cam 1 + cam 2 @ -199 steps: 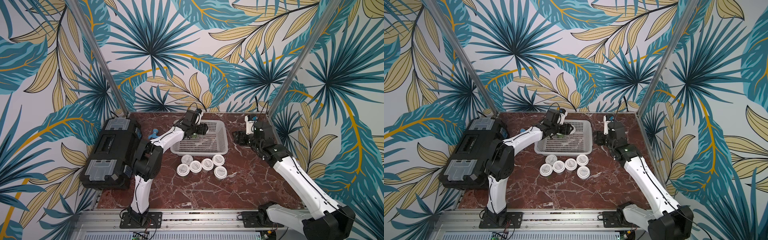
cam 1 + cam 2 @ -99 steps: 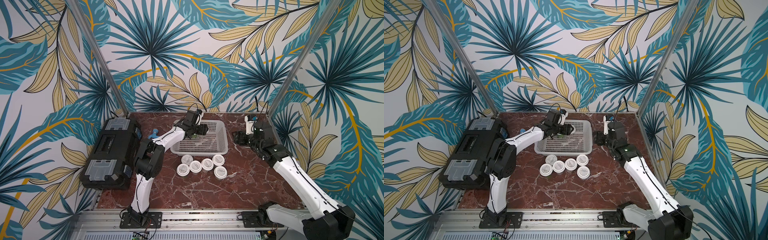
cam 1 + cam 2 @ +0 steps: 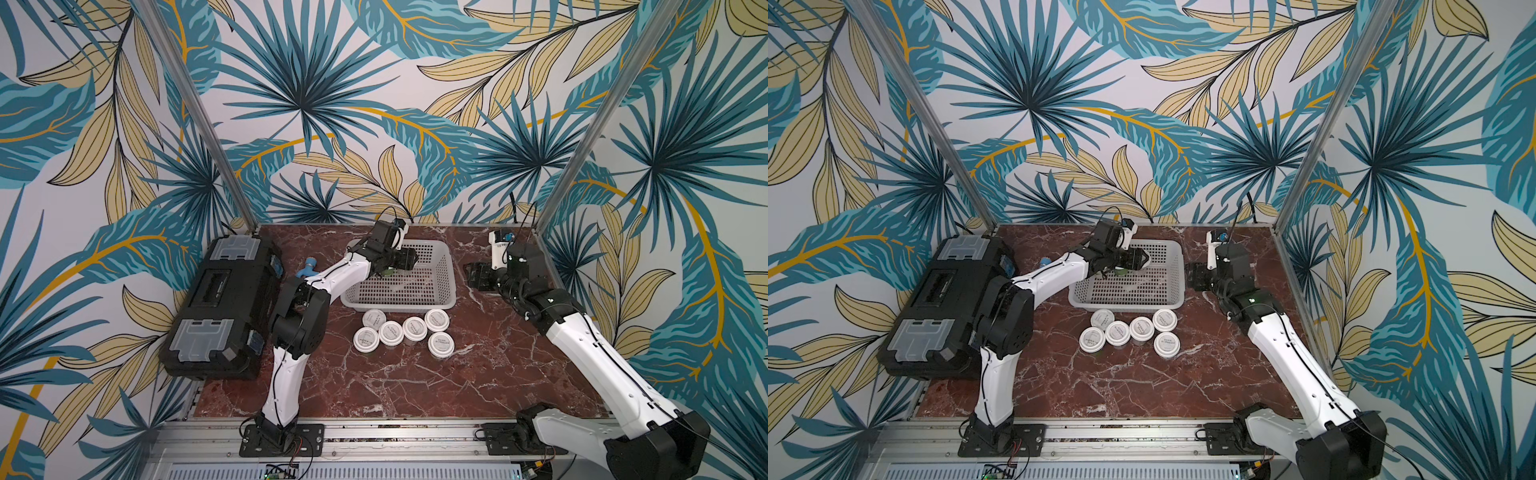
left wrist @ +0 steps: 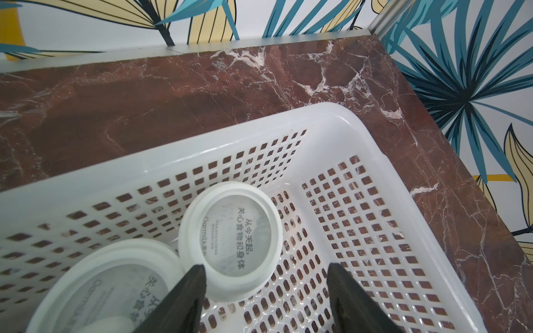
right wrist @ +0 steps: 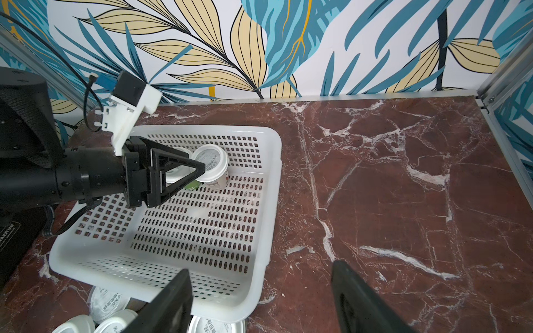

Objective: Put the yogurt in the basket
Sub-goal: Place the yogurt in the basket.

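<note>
The left gripper (image 4: 266,266) is hovering inside the basket (image 4: 259,134) at mid-frame, jaws spread wider than the yogurt cup (image 4: 230,239) standing beneath, gripping nothing, probably to clear it; six cups (image 3: 402,332) are waiting lower in frame; the right gripper (image 5: 259,266) is hanging open-jawed, empty.

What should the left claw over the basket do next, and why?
Probably lift clear of the basket. The left claw is open and holds nothing, two yogurt cups sit on the basket floor by it, and six more cups wait on the table in front.
</note>
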`<state>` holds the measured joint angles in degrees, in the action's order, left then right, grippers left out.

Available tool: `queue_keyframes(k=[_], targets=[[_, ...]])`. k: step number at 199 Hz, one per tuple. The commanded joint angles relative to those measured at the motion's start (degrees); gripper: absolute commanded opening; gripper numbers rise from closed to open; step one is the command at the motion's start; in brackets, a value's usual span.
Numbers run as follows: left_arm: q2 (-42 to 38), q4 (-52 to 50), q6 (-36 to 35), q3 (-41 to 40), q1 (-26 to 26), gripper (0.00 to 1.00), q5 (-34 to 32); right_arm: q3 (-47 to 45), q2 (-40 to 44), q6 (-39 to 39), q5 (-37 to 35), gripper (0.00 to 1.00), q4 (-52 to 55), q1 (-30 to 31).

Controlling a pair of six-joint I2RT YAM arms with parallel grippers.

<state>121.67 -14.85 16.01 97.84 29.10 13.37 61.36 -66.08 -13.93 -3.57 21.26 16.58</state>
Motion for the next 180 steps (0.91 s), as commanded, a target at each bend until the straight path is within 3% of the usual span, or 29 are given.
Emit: queue_keyframes(k=[1, 102, 146, 180], targets=[[1.7, 0.1, -0.9, 4.3, 0.3, 0.71, 0.9, -1.3, -0.1, -0.3, 0.5, 0.78, -0.8, -0.1], [1.8, -0.7, -1.9, 5.0, 1.1, 0.7, -0.5, -1.3, -0.2, -0.3, 0.6, 0.78, -0.8, -0.1], [-2.9, 4.4, -2.2, -0.5, 1.1, 0.7, -3.5, -1.2, -0.6, -0.1, 0.9, 0.78, -0.6, -0.1], [-11.2, 12.5, -2.8, -9.7, 1.3, 0.72, -7.1, -0.2, -1.8, 0.4, 2.2, 0.79, 0.4, -0.1]])
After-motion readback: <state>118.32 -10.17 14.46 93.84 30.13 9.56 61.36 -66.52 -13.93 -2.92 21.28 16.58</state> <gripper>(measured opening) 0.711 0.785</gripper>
